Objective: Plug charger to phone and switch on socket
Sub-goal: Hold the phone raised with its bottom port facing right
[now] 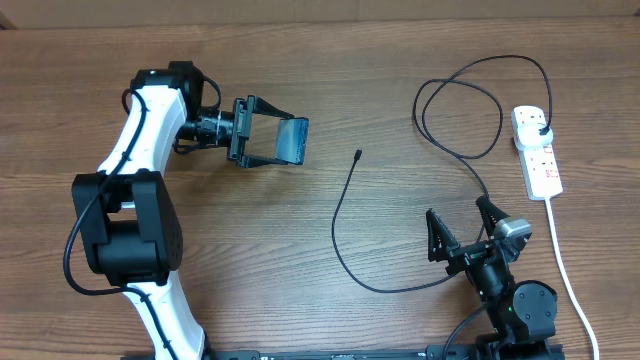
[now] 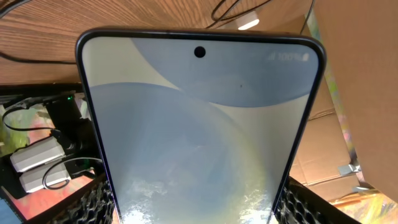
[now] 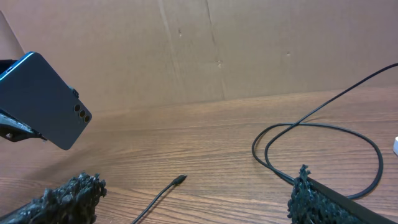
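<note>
My left gripper (image 1: 284, 141) is shut on the phone (image 1: 297, 140) and holds it off the table at the upper left. The lit screen of the phone (image 2: 199, 124) fills the left wrist view, its long edges between the pads (image 2: 93, 205). In the right wrist view the phone (image 3: 40, 99) shows its dark back. The charger (image 1: 340, 215) lies on the wood, its connector tip (image 1: 358, 154) right of the phone and its plug (image 1: 541, 126) in the socket (image 1: 537, 152). My right gripper (image 1: 462, 222) stands open over the cable, the tip (image 3: 180, 180) ahead of its fingers (image 3: 68, 199).
The charger cable loops (image 1: 460, 110) lie between the table's middle and the socket; they show again in the right wrist view (image 3: 323, 127). The socket's thick white cord (image 1: 565, 270) runs down the right side. A cardboard wall (image 3: 217, 50) stands behind the table.
</note>
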`<action>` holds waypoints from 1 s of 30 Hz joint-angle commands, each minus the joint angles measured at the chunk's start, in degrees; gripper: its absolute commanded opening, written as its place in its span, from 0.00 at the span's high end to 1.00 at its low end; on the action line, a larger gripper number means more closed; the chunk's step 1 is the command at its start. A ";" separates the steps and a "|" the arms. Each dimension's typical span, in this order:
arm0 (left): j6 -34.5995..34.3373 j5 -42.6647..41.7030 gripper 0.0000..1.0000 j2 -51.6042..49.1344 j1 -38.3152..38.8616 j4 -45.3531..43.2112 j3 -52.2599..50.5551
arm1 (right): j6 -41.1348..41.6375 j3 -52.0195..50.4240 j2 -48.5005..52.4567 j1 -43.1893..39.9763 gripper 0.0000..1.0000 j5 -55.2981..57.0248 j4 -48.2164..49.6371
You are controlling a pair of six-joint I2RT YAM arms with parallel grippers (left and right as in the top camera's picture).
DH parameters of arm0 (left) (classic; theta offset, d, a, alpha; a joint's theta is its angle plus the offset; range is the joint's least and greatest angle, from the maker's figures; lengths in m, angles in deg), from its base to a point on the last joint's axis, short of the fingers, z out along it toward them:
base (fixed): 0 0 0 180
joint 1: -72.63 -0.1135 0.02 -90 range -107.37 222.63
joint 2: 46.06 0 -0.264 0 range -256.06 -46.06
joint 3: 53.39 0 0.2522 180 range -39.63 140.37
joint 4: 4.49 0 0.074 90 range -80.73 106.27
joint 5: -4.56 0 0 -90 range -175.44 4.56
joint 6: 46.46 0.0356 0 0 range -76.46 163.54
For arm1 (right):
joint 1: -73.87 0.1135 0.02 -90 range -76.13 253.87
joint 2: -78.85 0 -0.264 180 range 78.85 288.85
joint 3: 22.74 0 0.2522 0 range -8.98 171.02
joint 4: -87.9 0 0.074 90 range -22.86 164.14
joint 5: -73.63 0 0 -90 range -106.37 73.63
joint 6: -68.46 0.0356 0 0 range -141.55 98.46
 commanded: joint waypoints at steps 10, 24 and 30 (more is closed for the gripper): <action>-0.07 1.09 0.36 -0.28 -0.28 0.15 1.57 | -0.07 -0.61 -0.57 -0.20 0.00 0.52 0.31; -0.50 1.07 0.37 -0.28 -0.24 0.15 1.57 | -0.07 -0.61 -0.57 -0.20 0.00 0.52 0.31; -0.66 1.09 0.37 -0.28 -0.24 0.15 1.57 | -0.07 -0.61 -0.57 -0.20 0.00 0.52 0.31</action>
